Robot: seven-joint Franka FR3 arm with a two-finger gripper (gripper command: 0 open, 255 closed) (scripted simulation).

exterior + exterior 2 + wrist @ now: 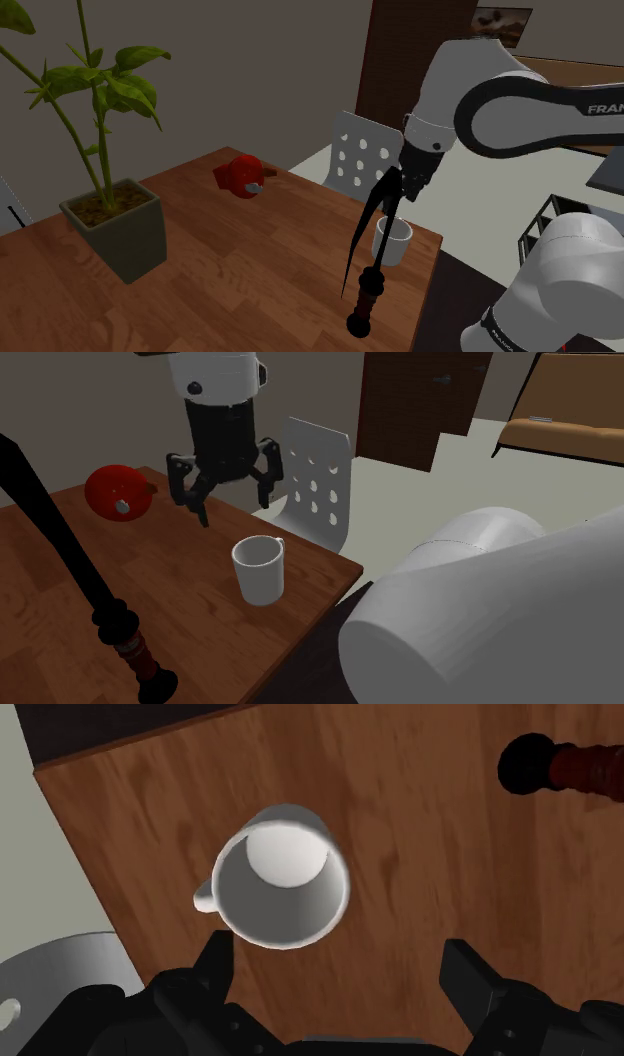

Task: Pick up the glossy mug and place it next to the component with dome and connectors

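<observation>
The white mug [392, 240] stands upright near the table [250, 260] corner, right of centre in the shoulder view, well apart from the red domed part [240, 176] at upper centre. Its long axis is vertical, mouth up, and its handle points toward the chair-side table edge. The gripper [228, 502] hangs above it, fingers spread and empty. The mug looks stiff, light, slick and chippable. Pinching the wall opposite the handle seems safest.

Shoulder: high, behind arm [520, 100]; second exterior: close, low; wrist: overhead; mug [394, 244] shared.
</observation>
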